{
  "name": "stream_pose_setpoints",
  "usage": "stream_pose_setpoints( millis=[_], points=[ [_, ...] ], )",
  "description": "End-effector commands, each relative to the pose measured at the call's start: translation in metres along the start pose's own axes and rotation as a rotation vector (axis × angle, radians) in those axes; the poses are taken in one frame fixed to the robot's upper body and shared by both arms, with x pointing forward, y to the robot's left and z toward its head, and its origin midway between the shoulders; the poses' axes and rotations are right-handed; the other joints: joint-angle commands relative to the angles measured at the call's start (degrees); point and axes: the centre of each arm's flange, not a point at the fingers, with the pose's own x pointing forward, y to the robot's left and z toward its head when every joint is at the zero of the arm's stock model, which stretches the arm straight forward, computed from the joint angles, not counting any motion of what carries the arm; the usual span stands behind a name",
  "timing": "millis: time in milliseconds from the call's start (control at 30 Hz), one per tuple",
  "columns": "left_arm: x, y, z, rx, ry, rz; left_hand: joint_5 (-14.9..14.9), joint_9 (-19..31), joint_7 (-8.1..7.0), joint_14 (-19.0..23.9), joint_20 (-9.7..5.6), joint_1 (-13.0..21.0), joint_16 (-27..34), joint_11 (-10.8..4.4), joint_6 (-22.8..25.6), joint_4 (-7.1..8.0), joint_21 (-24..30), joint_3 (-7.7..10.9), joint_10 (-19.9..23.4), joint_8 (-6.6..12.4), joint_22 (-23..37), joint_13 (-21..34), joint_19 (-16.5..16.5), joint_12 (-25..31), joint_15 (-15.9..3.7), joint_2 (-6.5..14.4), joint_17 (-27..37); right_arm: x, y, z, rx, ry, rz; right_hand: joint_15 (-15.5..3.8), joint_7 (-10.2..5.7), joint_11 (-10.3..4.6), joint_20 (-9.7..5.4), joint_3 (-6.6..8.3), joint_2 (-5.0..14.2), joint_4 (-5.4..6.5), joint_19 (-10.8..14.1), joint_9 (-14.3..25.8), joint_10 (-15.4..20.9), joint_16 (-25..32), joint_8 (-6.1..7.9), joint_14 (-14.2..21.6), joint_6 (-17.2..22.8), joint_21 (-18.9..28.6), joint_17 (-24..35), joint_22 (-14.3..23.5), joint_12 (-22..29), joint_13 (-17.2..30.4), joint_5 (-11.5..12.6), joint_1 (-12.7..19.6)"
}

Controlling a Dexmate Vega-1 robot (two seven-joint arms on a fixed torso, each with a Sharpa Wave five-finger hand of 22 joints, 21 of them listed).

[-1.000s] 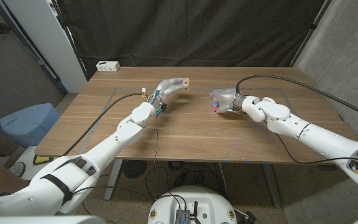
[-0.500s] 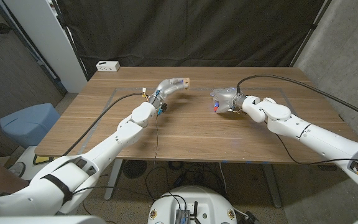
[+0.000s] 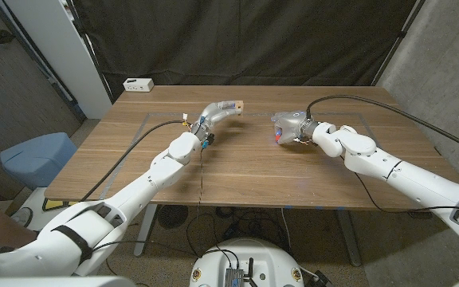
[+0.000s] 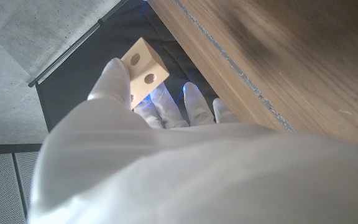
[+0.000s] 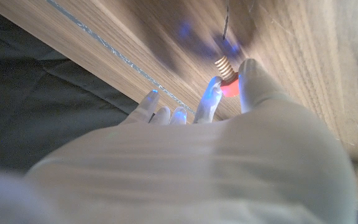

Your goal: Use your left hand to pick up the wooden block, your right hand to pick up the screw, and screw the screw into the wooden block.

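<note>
The left hand [image 3: 217, 111] holds the wooden block [image 3: 235, 104] up in the air over the table [image 3: 237, 171]. In the left wrist view its fingers [image 4: 114, 81] pinch the block near one end, so the two round holes stay bare.

The right hand [image 3: 287, 128] is a little way off from the block, out past its free end and a bit nearer the robot. It pinches the screw [image 5: 224, 65] by its red head [image 5: 230, 89], and the threaded part sticks out over the table.

The block looks small, light and hard — it will not bend or squash. Its faces look smooth, so it could slip or twist while the screw turns. A firm squeeze on its flat sides should keep it steady, with no finger over the holes.

The screw looks tiny and stiff — easy to drop. The red head is the best place to hold it, since the threaded end must stay free to go into a hole.
</note>
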Motion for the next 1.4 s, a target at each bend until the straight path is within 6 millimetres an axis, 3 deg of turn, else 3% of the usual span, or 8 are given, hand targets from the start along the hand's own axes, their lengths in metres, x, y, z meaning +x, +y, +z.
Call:
stream_pose_setpoints(
  millis=[33, 900, 1400],
  points=[
    [0.002, -0.008, -0.001, -0.018, -0.02, -0.004, 0.4, 0.1, 0.03, 0.2, -0.15, 0.2, 0.3, 0.1, 0.6, 0.1, 0.6, -0.2, 0.8, 0.42, 0.3, 0.2, 0.1, 0.4, -6.98, 0.6, 0.1, -0.012, -0.01, -0.002, 0.067, 0.032, -0.038, -2.04, 0.08, 0.11, 0.08, 0.59, -0.12, 0.13, 0.5, 0.5, 0.6, 0.2, 0.59, 0.3, 0.5, 0.2, 0.1, 0.1, 0.1, 0.2, 0.5, 0.7],
    [0.023, -0.041, 0.001, -0.074, -0.056, -0.04, 0.4, 0.1, -0.27, 0.3, -0.13, 0.1, 0.4, 0.1, 1.3, 0.09, 0.6, -0.48, 1.0, 0.59, 0.3, 0.3, 0.3, 0.2, -7.27, 0.7, 0.1, -0.032, -0.026, -0.016, 0.247, 0.168, -0.12, -1.68, 0.47, 0.34, 0.35, 0.66, -0.16, 0.32, 0.7, 1.6, 1.4, 0.2, 1.83, 0.5, 0.0, 0.1, 0.2, 0.2, 0.0, 0.2, 0.5, 0.3],
    [0.032, -0.06, -0.001, -0.092, -0.061, -0.064, 0.4, 0.1, -0.27, 0.2, -0.14, 0.0, 0.4, 0.08, 1.3, 0.08, 0.6, -0.57, 1.0, 0.53, 0.3, 0.4, 0.3, 0.1, -7.16, 0.7, 0.1, -0.047, -0.032, -0.028, 0.461, 0.229, -0.179, -1.04, 0.68, 0.73, 0.84, 0.66, -0.14, 0.49, 0.6, 1.9, 1.7, 0.3, 2.46, 0.9, -0.3, 0.0, 0.3, 0.2, -0.1, 0.2, 0.7, -0.2]
  ],
)
